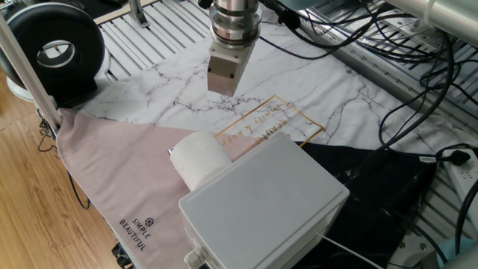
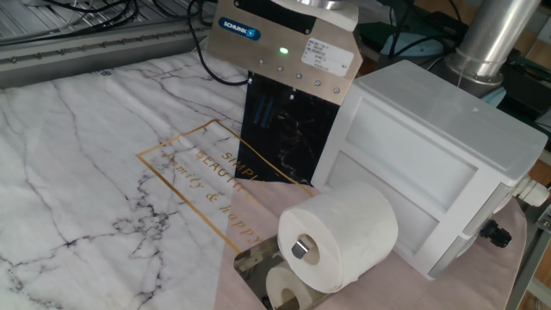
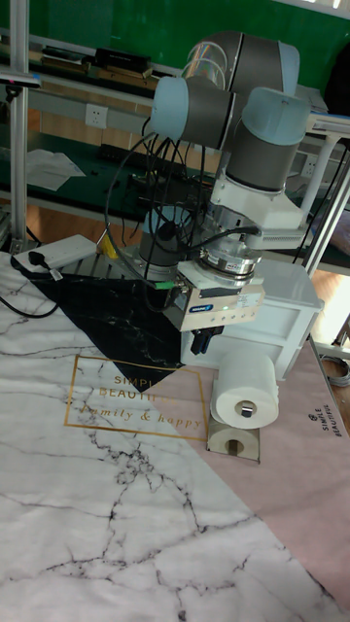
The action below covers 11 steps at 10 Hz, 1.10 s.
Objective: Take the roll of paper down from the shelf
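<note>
On a table draped in pink and marble-print cloth, the roll of paper (image 2: 340, 234) sits raised above the shelf (image 2: 258, 267), a mirror-bright metal plate that reflects the roll's underside, and lies against the side of a pale grey box (image 2: 430, 164). Its hollow core faces the camera in the other fixed view, mounted on a metal peg. Beyond it, the gripper (image 3: 204, 342) hangs above the gold-lettered marble cloth (image 2: 103, 189), beside and a little above the roll without touching it. The dark fingers (image 2: 265, 110) point down with a narrow gap between them, holding nothing. Behind rises the grey-and-blue arm (image 3: 253, 126).
</note>
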Tool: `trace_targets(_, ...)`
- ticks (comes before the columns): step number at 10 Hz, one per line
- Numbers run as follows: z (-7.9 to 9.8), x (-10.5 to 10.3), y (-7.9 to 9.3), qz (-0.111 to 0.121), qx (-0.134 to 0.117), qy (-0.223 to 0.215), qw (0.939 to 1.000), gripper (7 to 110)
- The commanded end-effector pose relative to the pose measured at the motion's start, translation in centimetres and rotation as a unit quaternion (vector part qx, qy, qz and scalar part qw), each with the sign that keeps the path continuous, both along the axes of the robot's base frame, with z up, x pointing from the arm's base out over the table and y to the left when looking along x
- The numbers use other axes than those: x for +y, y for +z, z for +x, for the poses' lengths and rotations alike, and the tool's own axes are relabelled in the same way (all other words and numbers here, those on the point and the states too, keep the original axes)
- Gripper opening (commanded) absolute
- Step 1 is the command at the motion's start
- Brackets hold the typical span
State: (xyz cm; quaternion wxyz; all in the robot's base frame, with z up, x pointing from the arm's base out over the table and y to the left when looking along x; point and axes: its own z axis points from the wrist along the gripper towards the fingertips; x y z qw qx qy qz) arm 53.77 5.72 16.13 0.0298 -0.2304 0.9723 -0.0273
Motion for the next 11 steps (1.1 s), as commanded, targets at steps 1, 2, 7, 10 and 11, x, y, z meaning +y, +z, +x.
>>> trace_targets(1,-0.5,2.2,0.2,0.046,0.008,-0.091,0.9947,7)
trace_targets(2,-1.5,2.8,0.1,0.056,0.029,-0.1,0.993,7)
trace_targets(7,-0.2,-1.0,-0.1,-0.017,-0.009,-0.135,0.9906,7)
trace_targets(10,-1.3,-1.3,-0.1,-0.026,0.009,-0.166,0.9858,7)
trace_targets(11,-1.1,-1.6,-0.1,-0.031,0.005,-0.156,0.9872,7)
